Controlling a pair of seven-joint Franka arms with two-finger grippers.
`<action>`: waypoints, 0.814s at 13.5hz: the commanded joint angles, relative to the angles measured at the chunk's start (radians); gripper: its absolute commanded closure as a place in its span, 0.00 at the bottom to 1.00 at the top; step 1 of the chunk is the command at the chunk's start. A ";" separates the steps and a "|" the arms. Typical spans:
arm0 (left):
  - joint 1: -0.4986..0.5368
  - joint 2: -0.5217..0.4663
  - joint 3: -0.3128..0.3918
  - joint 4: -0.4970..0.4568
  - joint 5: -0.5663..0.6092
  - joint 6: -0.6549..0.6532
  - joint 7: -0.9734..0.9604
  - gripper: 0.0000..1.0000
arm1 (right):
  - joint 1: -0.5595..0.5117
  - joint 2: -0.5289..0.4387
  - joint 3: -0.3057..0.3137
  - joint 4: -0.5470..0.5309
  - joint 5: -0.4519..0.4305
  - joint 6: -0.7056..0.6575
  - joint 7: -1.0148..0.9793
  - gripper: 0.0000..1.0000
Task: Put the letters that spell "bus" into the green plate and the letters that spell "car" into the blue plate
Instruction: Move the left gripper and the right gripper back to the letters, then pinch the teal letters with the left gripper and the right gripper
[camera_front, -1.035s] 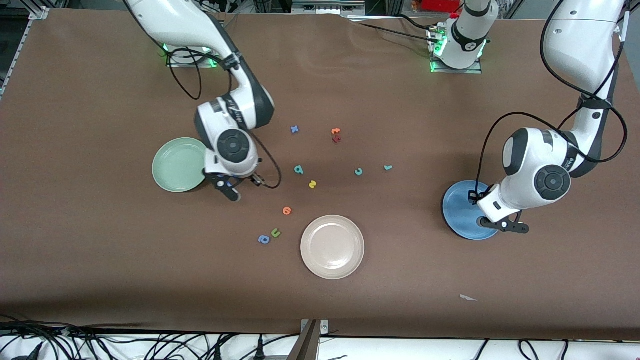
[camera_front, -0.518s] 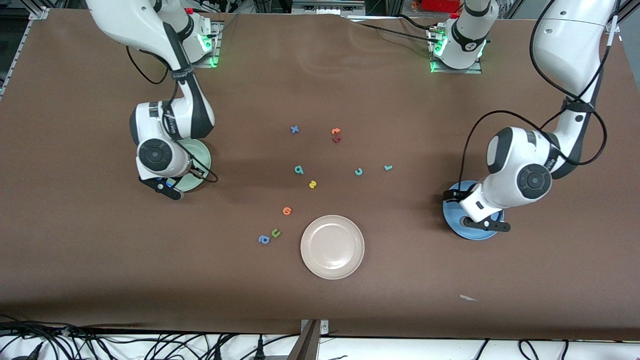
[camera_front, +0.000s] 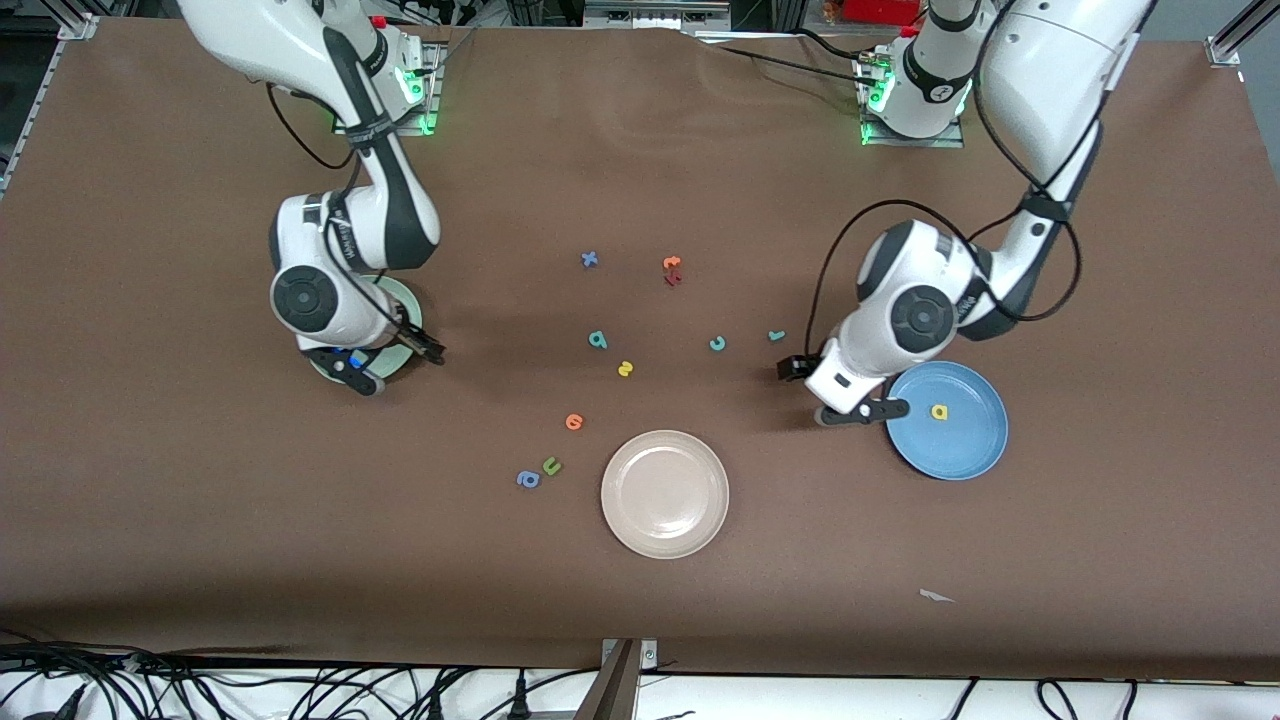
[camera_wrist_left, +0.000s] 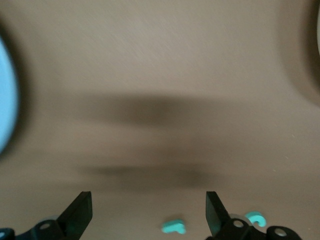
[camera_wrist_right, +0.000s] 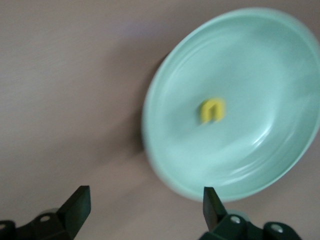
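Observation:
The green plate (camera_front: 402, 300) is mostly hidden under my right arm. In the right wrist view the green plate (camera_wrist_right: 250, 165) holds a yellow u (camera_wrist_right: 212, 110). My right gripper (camera_front: 385, 360) (camera_wrist_right: 145, 207) hangs open and empty over the plate's rim. The blue plate (camera_front: 960, 445) holds a yellow a (camera_front: 939, 411). My left gripper (camera_front: 838, 392) (camera_wrist_left: 149, 212) is open and empty over the table beside the blue plate, close to the teal r (camera_front: 776, 336) (camera_wrist_left: 173, 227) and teal c (camera_front: 717, 344) (camera_wrist_left: 256, 218). Teal b (camera_front: 597, 340) and yellow s (camera_front: 625, 369) lie mid-table.
A cream plate (camera_front: 664, 493) sits nearer the front camera. Loose letters lie about: a blue x (camera_front: 589, 259), an orange one (camera_front: 671, 262) beside a dark red one (camera_front: 672, 279), another orange one (camera_front: 574, 421), a green u (camera_front: 551, 466) and a blue a (camera_front: 527, 480).
Both grippers have opened. The right arm swung from beside the green plate to over it. The left arm moved off the blue plate toward the teal r, and the yellow a now shows in that plate.

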 joint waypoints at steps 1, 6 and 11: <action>-0.045 -0.041 0.005 -0.137 0.065 0.132 -0.138 0.00 | 0.027 0.024 0.064 0.062 0.117 0.043 0.222 0.01; -0.115 -0.066 0.001 -0.203 0.090 0.186 -0.273 0.00 | 0.159 0.137 0.097 0.126 0.144 0.207 0.528 0.05; -0.120 -0.069 0.001 -0.249 0.090 0.240 -0.278 0.00 | 0.252 0.229 0.098 0.167 0.148 0.337 0.609 0.13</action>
